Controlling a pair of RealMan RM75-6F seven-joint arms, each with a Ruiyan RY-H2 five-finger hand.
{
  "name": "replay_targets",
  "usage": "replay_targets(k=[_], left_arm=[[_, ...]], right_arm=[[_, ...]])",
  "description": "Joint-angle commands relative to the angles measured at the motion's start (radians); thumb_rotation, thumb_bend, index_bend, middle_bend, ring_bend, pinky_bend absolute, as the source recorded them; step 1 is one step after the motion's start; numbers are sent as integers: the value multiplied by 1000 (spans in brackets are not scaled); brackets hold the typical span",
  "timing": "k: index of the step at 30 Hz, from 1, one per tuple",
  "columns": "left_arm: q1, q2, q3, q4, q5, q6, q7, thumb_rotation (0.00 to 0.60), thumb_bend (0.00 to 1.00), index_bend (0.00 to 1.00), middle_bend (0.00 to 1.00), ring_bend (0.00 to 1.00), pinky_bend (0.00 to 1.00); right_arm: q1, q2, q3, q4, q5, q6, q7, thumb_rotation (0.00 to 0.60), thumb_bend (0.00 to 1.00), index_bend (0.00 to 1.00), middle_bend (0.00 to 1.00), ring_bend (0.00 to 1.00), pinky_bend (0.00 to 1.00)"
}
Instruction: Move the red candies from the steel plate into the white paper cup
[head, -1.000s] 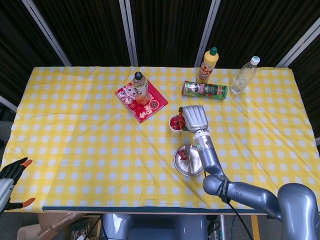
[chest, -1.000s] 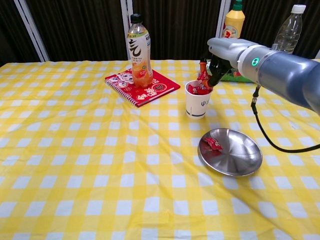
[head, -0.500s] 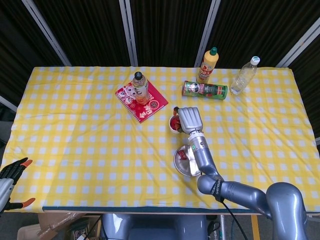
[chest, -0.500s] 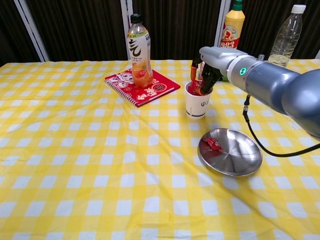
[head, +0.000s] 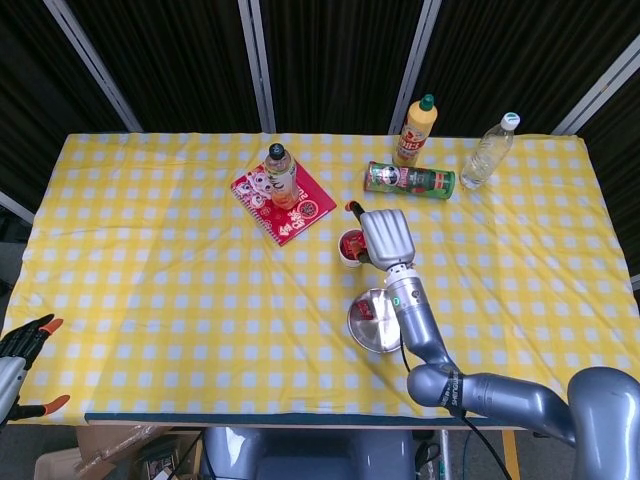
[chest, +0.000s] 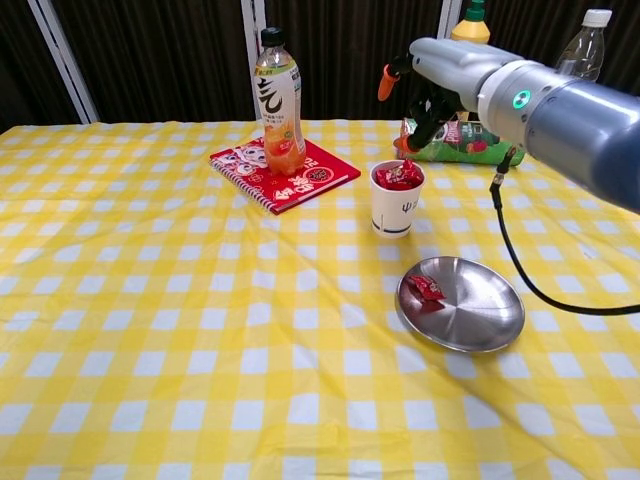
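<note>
Candies: red ones fill the cup (chest: 397, 198), and one candy (chest: 427, 287) lies on the left side of the plate (chest: 477, 312), which sits just right of and nearer than the cup. Far left of the cup, at the table's near corner, the left hand (head: 22, 343) shows only in part; it is open and empty. A notebook (chest: 284, 172) with a bottle (chest: 279, 104) lies left of the cup. The right hand (chest: 432, 80) hovers above and just behind the cup, fingers apart, holding nothing.
</note>
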Motion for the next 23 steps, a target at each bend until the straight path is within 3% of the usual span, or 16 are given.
replay_targets(k=[1,4,7,11,12,15,18,23], left_arm=[[5,-5,-3,5,3,12,2,600,71,0,0,0,0],[11,-12,-5,12,9,31,0,600,71,0,0,0,0],[20,-23,-11,26,16,58,2,600,71,0,0,0,0],[30,-40,-25,46,28,101,12,600,71,0,0,0,0],[32,-44,-29,51,29,110,16,600,71,0,0,0,0],[41,-57,-43,76,36,148,49,600,67,0,0,0,0],[51,-77,-62,111,50,200,101,600,64,0,0,0,0],[65,-113,-89,167,65,271,161,600,62,0,0,0,0]], right_arm=[[-83,96,-46,-156,-103,100,20,600,355,289,773,787,917],[-161,174,-108,-255,-212,177,53,600,355,289,693,700,825],[-260,264,-200,-328,-343,265,98,600,355,271,552,533,668],[-411,397,-363,-393,-481,357,173,600,308,65,185,88,232],[-436,422,-393,-402,-500,368,183,600,290,29,114,32,159],[-523,494,-489,-415,-552,410,209,600,258,0,4,0,44],[-616,525,-562,-375,-628,484,251,600,249,0,0,0,16],[-714,509,-588,-268,-695,593,315,600,246,0,0,0,15]])
